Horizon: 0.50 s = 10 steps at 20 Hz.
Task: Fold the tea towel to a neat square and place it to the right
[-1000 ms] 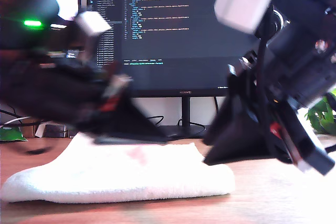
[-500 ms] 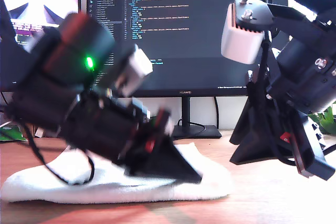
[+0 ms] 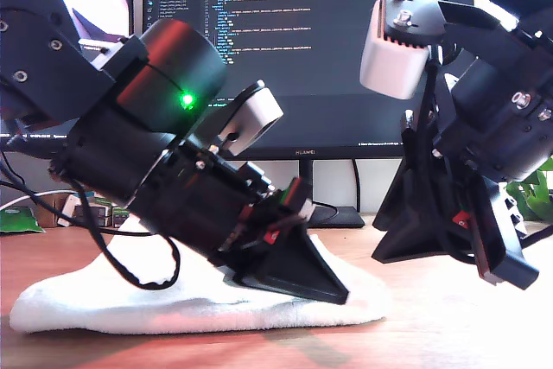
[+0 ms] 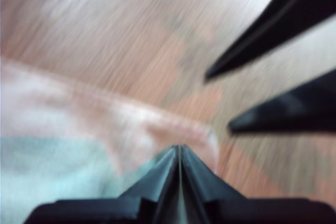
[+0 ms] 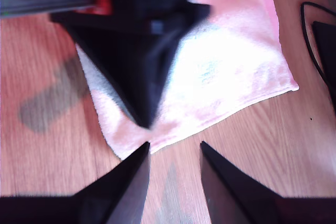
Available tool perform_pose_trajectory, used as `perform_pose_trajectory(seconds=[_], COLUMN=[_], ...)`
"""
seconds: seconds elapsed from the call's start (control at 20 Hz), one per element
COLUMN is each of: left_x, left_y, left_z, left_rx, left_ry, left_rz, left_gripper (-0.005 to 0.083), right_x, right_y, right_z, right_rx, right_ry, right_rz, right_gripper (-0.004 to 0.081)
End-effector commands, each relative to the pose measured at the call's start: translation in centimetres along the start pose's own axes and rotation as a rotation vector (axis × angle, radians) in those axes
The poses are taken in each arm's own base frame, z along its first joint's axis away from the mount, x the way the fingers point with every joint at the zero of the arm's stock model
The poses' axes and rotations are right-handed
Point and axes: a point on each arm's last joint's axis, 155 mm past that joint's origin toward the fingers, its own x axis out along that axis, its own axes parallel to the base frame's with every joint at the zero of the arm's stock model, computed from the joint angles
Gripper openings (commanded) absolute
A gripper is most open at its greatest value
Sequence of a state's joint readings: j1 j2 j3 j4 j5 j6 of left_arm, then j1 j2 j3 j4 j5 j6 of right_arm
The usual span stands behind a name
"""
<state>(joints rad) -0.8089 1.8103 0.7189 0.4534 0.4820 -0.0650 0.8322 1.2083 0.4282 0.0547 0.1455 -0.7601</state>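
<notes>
- The soft pale pink and white terry tea towel (image 3: 173, 295) lies folded in a low, flat stack on the wooden table (image 3: 449, 334), toward the exterior view's left, in front of the dark monitor (image 3: 285, 58).
- Your first gripper (image 3: 333, 294) is down on the towel's corner at the exterior view's right end of the stack. In the first wrist view its black jaws are pressed together (image 4: 178, 153) right at that pink corner; whether cloth is caught between them, you cannot tell, since that view is blurred.
- Your second gripper (image 5: 173, 153) hangs just off the same corner, jaws spread, with bare wood between its fingertips (image 5: 139, 156) and nothing held.
- The step in hand looks like securing this corner for another fold or a shift across the table.
- To do it well, confirm the pinch takes every layer of the corner, not just the top ply; terry is thick and a shallow bite will likely peel one layer off.
- Bring the second gripper in low and flat to the table so its lower finger slides under the hem rather than pushing the stack away.
- Keep the two sets of jaws apart; they sit close together at this corner, and a collision is the main risk.
- Lift both ends level so the edges stay aligned.
</notes>
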Motion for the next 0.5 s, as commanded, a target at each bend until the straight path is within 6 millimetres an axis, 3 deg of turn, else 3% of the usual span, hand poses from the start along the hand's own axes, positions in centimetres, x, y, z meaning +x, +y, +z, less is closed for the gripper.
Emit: perform_pose_trajectory(seconds=[0.0, 0.15, 0.45], left_x=[0.1, 0.0, -1.0], left_y=[-0.1, 0.2, 1.6], left_z=[-0.7, -1.5, 0.1], left_rx=[-0.009, -0.024, -0.020], left_ry=[0.021, 0.050, 0.005], left_rz=[-0.008, 0.001, 0.055], left_gripper=[-0.0023, -0.0023, -0.0023], right_x=[0.0, -0.1, -0.3], right_y=[-0.1, 1.2, 3.0], right_z=[0.3, 1.0, 1.8], right_rx=[0.006, -0.002, -0.008], right_ry=[-0.010, -0.045, -0.067], right_rz=[0.002, 0.059, 0.120], right_gripper=[0.0264, 0.0264, 0.0264])
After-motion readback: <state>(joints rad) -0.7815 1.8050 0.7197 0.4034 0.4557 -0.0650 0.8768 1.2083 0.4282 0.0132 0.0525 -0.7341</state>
